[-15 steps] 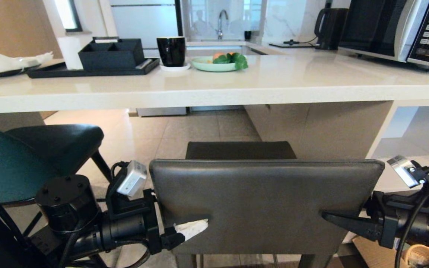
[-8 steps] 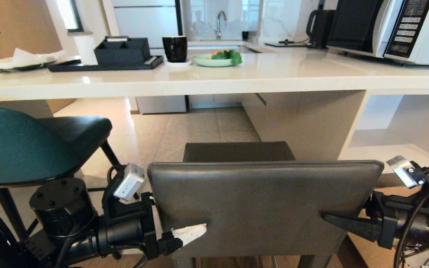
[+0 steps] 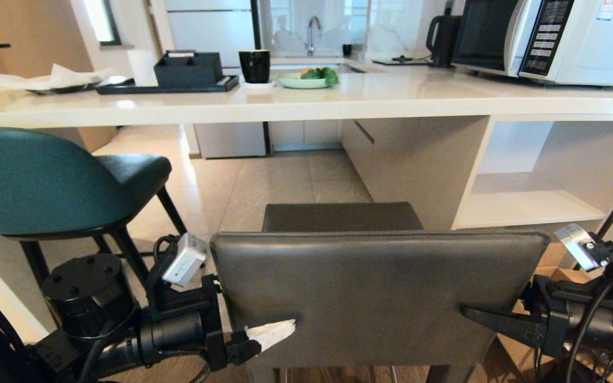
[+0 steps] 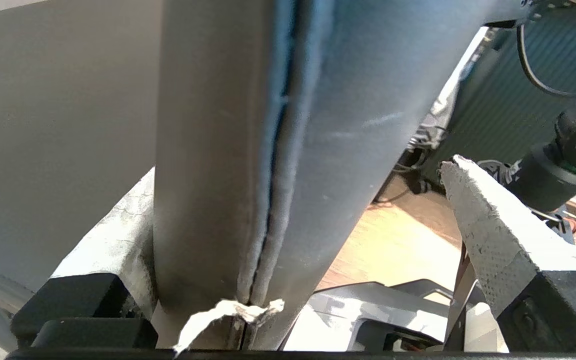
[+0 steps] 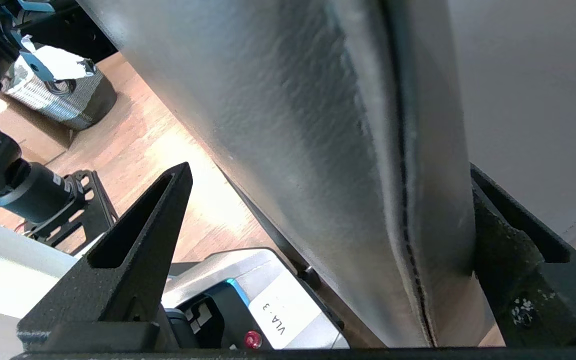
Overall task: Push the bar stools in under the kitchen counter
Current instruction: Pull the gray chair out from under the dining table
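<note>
Both jaws wide open, grey stool [image 3: 378, 298] backrest between each pair, unclamped; both stools not yet under desk [image 3: 306, 103].

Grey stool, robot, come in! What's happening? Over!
Both grippers, left and right, open, straddling grey stool's backrest edges. Stool short of counter. Path ahead clear.

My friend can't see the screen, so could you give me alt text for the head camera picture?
A dark grey stool fills the foreground, each side edge of its backrest sitting between the open jaws of the left gripper and right gripper. Beyond stands the off-white kitchen counter; a teal stool stands left.
</note>
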Controlling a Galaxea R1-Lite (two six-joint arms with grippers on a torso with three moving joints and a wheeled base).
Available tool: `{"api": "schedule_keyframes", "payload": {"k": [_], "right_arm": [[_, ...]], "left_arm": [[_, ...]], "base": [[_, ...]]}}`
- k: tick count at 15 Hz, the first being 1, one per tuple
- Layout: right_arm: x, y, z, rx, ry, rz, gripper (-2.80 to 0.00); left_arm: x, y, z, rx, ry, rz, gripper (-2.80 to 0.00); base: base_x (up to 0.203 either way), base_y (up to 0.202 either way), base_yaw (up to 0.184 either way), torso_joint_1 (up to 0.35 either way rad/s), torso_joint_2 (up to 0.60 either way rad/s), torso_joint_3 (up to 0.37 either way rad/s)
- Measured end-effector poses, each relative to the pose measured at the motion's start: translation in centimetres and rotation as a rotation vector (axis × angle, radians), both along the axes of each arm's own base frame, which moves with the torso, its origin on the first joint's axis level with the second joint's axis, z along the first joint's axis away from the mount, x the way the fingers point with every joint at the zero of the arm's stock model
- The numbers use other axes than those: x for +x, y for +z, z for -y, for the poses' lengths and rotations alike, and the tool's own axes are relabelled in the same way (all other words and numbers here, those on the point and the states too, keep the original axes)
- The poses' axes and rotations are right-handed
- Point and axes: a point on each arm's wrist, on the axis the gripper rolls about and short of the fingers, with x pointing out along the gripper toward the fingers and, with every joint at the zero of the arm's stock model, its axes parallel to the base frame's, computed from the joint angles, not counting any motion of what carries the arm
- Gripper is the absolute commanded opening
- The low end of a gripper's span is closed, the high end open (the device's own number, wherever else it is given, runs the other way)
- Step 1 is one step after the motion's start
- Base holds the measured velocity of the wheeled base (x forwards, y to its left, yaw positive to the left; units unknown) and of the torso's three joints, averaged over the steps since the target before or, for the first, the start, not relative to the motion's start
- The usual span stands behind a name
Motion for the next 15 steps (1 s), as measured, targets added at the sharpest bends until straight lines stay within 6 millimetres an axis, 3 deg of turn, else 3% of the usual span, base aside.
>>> {"api": "schedule_keyframes", "payload": {"k": [4, 11, 15], "right_arm": [[-0.1, -0.1, 0.0, 0.0, 0.0, -0.005, 0.0], [-0.1, -0.2, 0.1, -0.001, -0.006, -0.014, 0.0], [0.7, -0.4, 0.4, -0.011, -0.055, -0.014, 0.0]], "left_arm": [[0.1, 0.0, 0.0, 0.001, 0.004, -0.001, 0.0], [-0.1, -0.1, -0.2, 0.004, 0.028, -0.005, 0.0], [-0.6, -0.5, -2.3, 0.022, 0.094, -0.036, 0.0]], "base": [[-0.162, 0.0, -0.001, 0.001, 0.0, 0.001], [0.0, 0.0, 0.0, 0.0, 0.0, 0.0], [0.0, 0.0, 0.0, 0.0, 0.0, 0.0]]}}
